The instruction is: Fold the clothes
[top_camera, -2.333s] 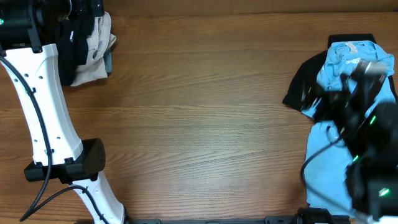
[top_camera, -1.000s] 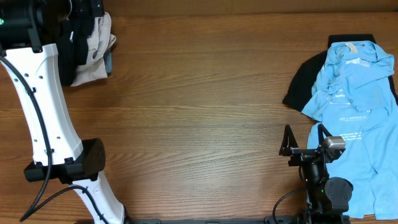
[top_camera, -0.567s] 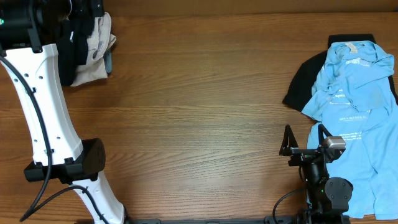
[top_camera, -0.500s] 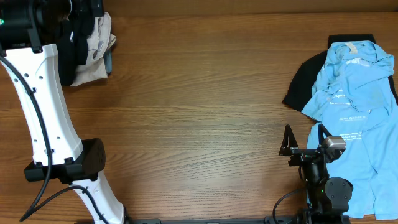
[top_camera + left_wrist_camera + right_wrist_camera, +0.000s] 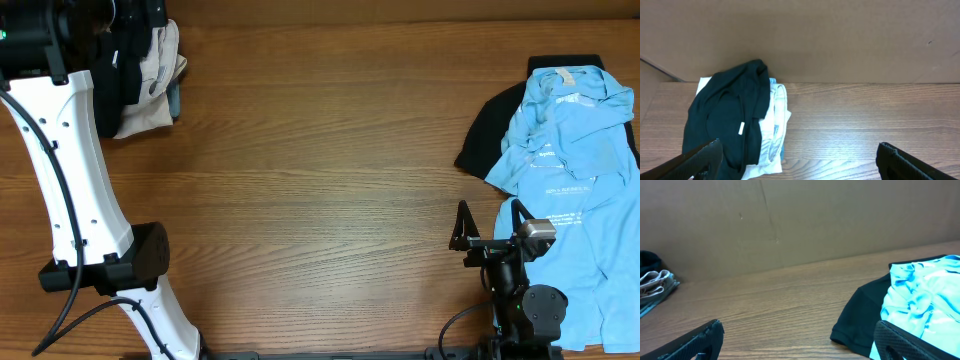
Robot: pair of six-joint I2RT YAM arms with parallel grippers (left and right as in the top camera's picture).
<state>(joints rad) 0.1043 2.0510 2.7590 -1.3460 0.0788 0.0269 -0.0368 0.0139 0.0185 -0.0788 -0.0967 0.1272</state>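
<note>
The clothes lie in two lots. At the right edge is a loose pile of light-blue T-shirts (image 5: 570, 160) with small white print, over a black garment (image 5: 482, 135). At the far left corner is a stack with a black garment (image 5: 725, 125) over pale folded ones (image 5: 776, 112), its beige part (image 5: 150, 85) showing from above. My right gripper (image 5: 488, 225) stands open at the front edge, just left of the blue pile, holding nothing. Its wrist view shows the black garment (image 5: 865, 315) and blue shirt (image 5: 920, 297) ahead. My left gripper (image 5: 800, 170) is open, empty, short of the stack.
The white left arm (image 5: 75, 190) runs along the table's left side up to the far corner. A brown cardboard wall (image 5: 840, 40) closes the back of the wooden table (image 5: 320, 190). The far stack (image 5: 655, 282) shows small at the left in the right wrist view.
The right arm has pulled back from above the blue pile to the front edge, leaving the shirts spread out. It has stayed still over the last second. The left arm has not moved.
</note>
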